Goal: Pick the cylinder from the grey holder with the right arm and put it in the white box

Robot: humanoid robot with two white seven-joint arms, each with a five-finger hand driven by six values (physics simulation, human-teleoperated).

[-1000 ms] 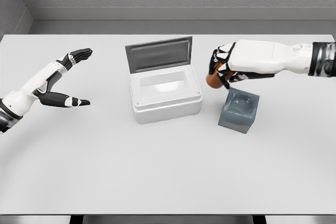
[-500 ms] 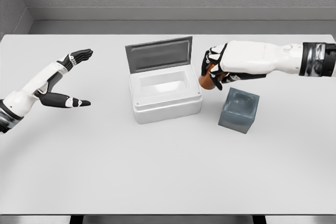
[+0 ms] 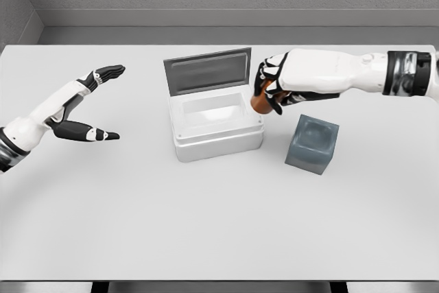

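My right hand (image 3: 269, 91) is shut on an orange-brown cylinder (image 3: 261, 103), held in the air just over the right rim of the white box (image 3: 217, 138). The box stands open at the table's centre, its grey lid (image 3: 207, 71) raised at the back and its inside bare. The grey holder (image 3: 312, 143) sits to the right of the box, below the right forearm, with its hollow top showing nothing in it. Most of the cylinder is hidden by the curled black fingers (image 3: 263, 75).
My left hand (image 3: 96, 104) hovers open over the left part of the white table (image 3: 206, 224), thumb and fingers spread apart. A grey wall runs behind the table's far edge.
The right hand has carried the cylinder leftward and slightly up, from above the holder's left corner to the box's right rim. The left arm barely moved.
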